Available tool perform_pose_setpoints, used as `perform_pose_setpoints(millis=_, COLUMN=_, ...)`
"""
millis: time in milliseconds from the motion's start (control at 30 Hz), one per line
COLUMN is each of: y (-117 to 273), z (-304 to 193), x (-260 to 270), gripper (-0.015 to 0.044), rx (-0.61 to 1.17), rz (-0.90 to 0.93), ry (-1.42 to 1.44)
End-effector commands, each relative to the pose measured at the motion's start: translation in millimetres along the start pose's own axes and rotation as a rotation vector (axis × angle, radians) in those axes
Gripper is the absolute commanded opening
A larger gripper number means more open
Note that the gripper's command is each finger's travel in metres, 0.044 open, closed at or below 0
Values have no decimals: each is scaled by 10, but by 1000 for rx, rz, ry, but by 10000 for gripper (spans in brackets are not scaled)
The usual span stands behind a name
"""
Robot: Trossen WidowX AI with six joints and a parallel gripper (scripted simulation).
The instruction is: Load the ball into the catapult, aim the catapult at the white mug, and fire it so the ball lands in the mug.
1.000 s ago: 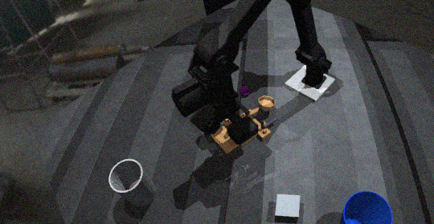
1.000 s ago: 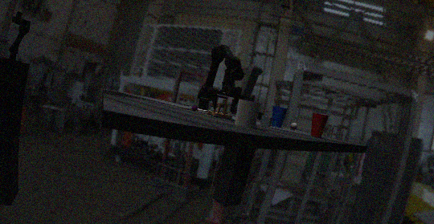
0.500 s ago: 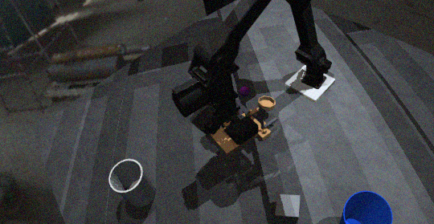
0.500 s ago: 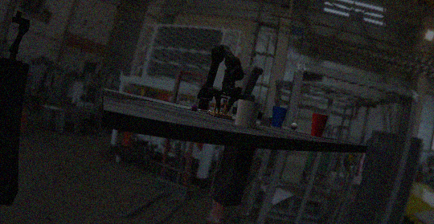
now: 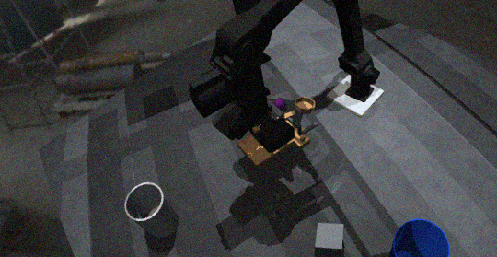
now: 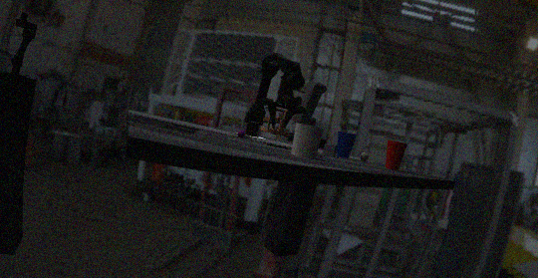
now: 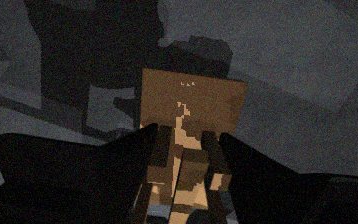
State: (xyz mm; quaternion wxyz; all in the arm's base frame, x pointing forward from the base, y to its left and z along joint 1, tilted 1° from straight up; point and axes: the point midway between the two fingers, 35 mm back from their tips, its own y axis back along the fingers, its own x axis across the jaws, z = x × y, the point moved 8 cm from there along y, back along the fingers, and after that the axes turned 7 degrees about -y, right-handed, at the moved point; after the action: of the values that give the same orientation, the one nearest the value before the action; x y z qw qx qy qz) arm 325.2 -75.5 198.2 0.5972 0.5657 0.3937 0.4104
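The wooden catapult [image 5: 254,154] [image 7: 195,97] stands on the table under the arm. Its round cup [image 5: 305,104] is raised on the side toward the arm's base, and appears empty. My gripper [image 5: 274,134] [image 7: 189,133] is shut on the catapult, with its fingers on either side of the uprights; the hand hides much of the frame. The purple ball [image 5: 280,102] [image 6: 241,134] lies on the table beside the catapult, outside its cup. The white mug [image 5: 162,221] [image 6: 306,140] stands upright, at the lower left in the top view. Its inside is dark.
A blue cup [image 5: 421,240] [image 6: 345,145] and a pale block [image 5: 329,236] stand at the lower right in the top view. A red cup [image 6: 396,155] stands farther right in the exterior view. The arm's base is on a white plate [image 5: 361,110].
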Motion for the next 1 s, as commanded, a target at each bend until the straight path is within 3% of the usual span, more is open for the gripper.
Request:
perform_pose_setpoints(millis=0, y=-19, z=7, x=0, gripper=0, rx=-1, rz=0, ry=-1)
perform_pose_setpoints(millis=967, y=-432, z=11, x=0, gripper=0, rx=5, rz=-1, ry=-2)
